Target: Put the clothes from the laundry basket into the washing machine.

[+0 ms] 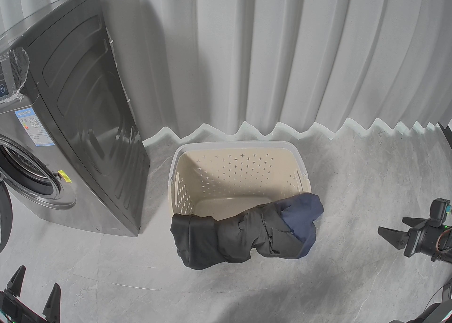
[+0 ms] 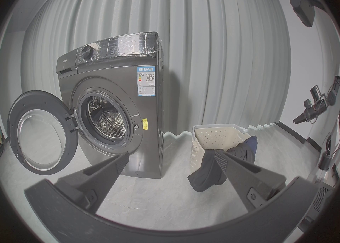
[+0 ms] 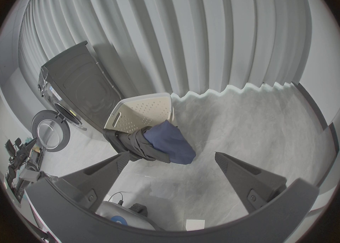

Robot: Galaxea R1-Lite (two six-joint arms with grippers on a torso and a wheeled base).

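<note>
In the head view, dark grey and navy clothes drape over the near rim of the cream perforated plastic laundry basket, within easy reach, beside the grey metal washing machine. In the left wrist view, the left gripper is spread wide and empty, and the machine's round door stands open for loading. In the right wrist view, the right gripper is also wide and empty, facing the clothes.

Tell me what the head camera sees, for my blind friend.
Dark clothes hang over the near rim of a cream laundry basket. A grey washing machine stands left of it. The left gripper and right gripper are open.
</note>
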